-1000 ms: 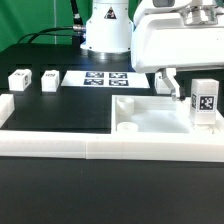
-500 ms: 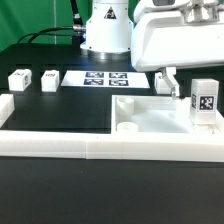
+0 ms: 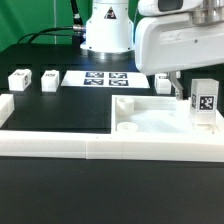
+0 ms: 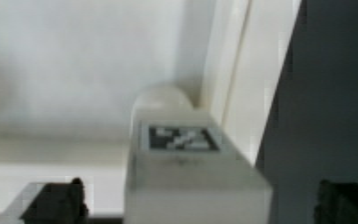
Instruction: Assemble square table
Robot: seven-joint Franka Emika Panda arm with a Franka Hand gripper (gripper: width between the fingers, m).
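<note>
The square table's white slab (image 3: 150, 120) lies at the exterior view's right, with corner holes showing at its near left edge. One white tagged leg (image 3: 204, 105) stands upright on its far right side. My gripper (image 4: 197, 205) hangs over that leg (image 4: 185, 150), open, with a dark fingertip on either side and a gap to each. In the exterior view one dark finger (image 3: 178, 88) shows just left of the leg. Two more leg blocks (image 3: 18, 80) (image 3: 49, 79) lie on the black table at the exterior view's left.
The marker board (image 3: 100, 78) lies flat at the back middle, in front of the robot base (image 3: 105, 30). Long white border bars (image 3: 100, 148) run along the front, with a short piece (image 3: 5, 108) at the exterior view's left.
My gripper has hardly shifted, still over the upright leg. Its jaws have stayed open. The parts have not moved.
</note>
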